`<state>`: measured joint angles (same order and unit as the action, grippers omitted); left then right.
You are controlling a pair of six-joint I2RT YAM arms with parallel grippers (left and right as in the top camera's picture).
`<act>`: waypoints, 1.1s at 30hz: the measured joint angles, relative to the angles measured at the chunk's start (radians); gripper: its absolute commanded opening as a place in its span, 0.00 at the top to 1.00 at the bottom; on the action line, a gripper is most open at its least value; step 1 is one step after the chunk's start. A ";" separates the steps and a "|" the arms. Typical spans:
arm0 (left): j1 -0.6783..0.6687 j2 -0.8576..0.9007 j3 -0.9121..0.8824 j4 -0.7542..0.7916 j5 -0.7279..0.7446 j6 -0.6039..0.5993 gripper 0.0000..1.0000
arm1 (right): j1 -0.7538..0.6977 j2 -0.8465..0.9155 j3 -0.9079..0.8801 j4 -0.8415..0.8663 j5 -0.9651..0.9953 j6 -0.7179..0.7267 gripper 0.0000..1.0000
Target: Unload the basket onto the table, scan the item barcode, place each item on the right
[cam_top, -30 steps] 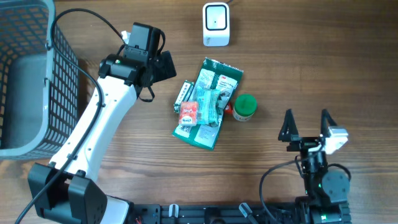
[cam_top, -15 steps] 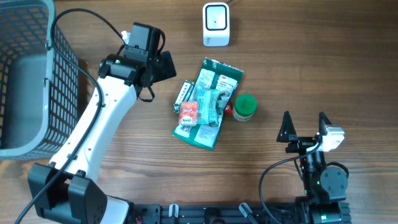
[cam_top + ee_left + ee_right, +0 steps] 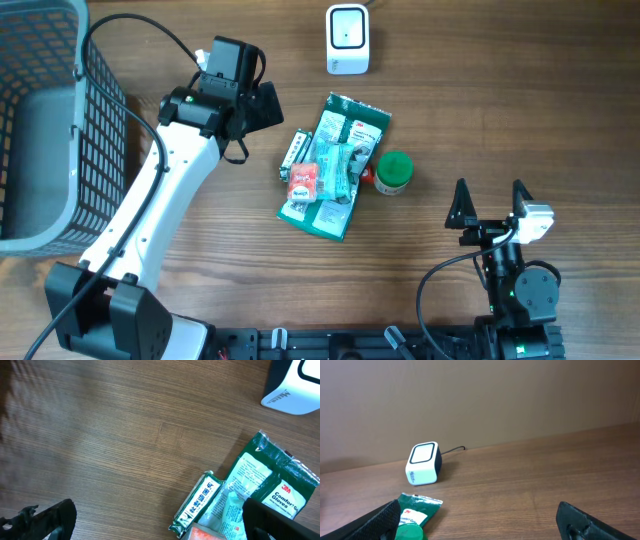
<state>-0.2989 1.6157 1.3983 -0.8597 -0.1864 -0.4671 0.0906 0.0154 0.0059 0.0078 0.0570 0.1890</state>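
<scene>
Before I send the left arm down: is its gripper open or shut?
Open. In the left wrist view the left gripper shows its fingers far apart, with nothing held between them.

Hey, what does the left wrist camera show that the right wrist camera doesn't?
Only the left wrist view: a slim green-and-white packet beside the glove pack. Only the right wrist view: a green lid, a cable and a plain wall behind. Both: the white scanner, the green glove pack and the wooden table.
</scene>
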 measured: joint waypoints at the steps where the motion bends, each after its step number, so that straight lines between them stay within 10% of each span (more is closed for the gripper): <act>1: 0.000 0.000 0.000 0.000 -0.004 0.003 0.00 | 0.000 0.000 0.000 0.000 0.000 0.000 0.00; 8: 0.001 -0.101 -0.001 0.016 -0.027 0.030 0.00 | 0.000 0.000 0.000 0.000 0.000 0.000 0.00; 33: 0.326 -1.404 -0.194 -0.302 -0.022 0.048 0.00 | 0.000 0.000 0.000 -0.001 0.000 0.000 0.00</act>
<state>0.0273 0.2115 1.2045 -1.1614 -0.2081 -0.4187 0.0906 0.0154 0.0063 0.0071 0.0570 0.1886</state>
